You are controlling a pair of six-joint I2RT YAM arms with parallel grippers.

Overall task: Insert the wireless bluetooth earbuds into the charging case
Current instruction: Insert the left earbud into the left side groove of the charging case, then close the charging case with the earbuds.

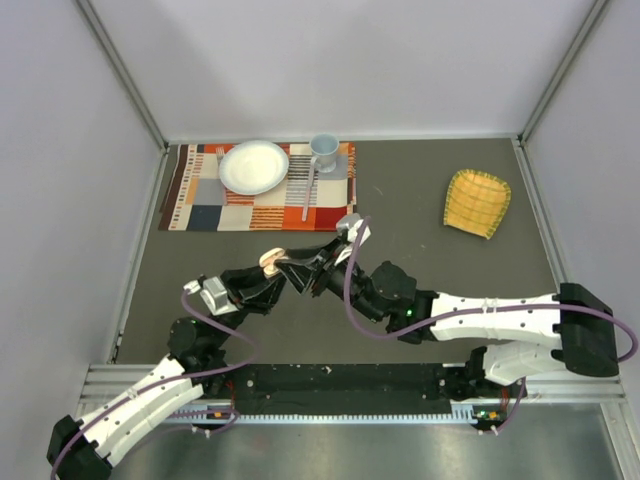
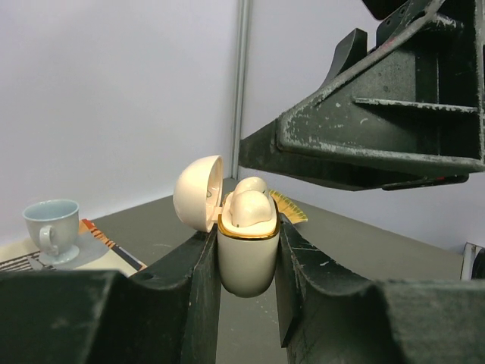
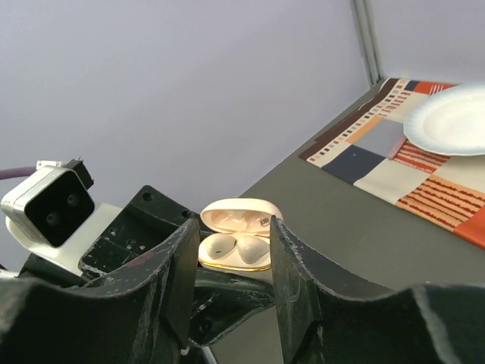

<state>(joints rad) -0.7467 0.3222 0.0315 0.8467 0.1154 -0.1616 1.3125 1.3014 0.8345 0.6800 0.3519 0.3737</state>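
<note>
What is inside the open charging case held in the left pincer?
Two cream earbuds sit side by side in the charging case, its lid hinged open. Their stems are hidden down inside the case.

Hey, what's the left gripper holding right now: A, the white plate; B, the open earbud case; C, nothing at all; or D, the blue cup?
B: the left gripper clamps the charging case, which stands open with the earbuds seated inside.
</note>
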